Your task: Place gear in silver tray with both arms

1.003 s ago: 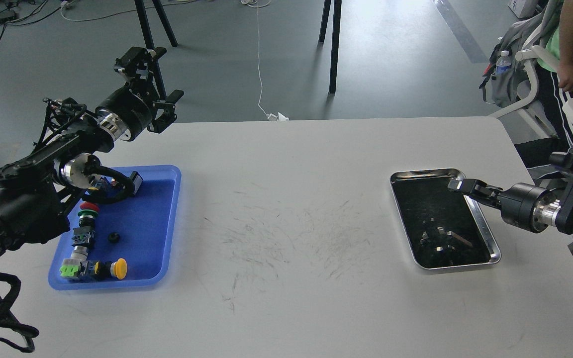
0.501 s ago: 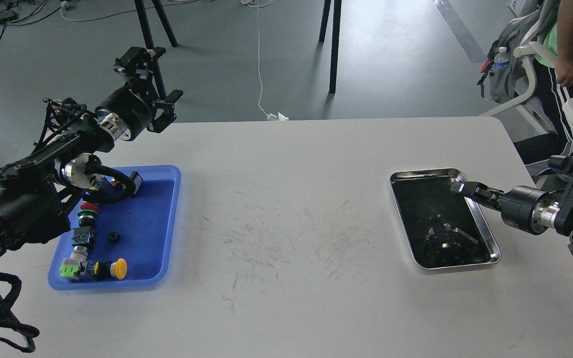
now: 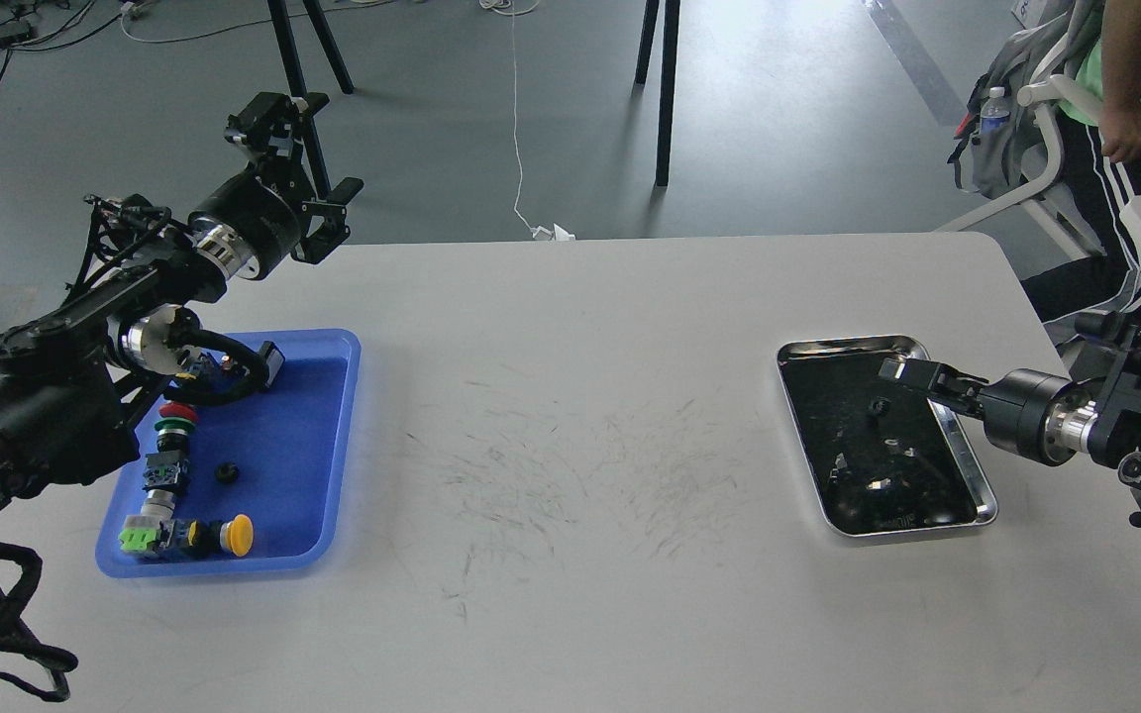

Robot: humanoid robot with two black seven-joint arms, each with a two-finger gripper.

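Left gripper [image 3: 285, 149]: raised above the table's far-left edge, fingers spread wide, holding nothing; its arm rises diagonally over the blue tray [image 3: 333, 436].
Blue tray: near the table's left edge; holds a small black gear [image 3: 226, 473], a red and green push-button [image 3: 175, 419], a yellow push-button [image 3: 238, 534] and other switch parts.
White table [image 3: 570, 416]: scuffed at the middle.
Silver tray [image 3: 972, 470]: on the table's right side; dark bottom with small dark shapes, too unclear to identify.
Right gripper [image 3: 902, 373]: over the tray's far-right part, small and dark; opening cannot be told, holding nothing. Its arm reaches in nearly level from the right.
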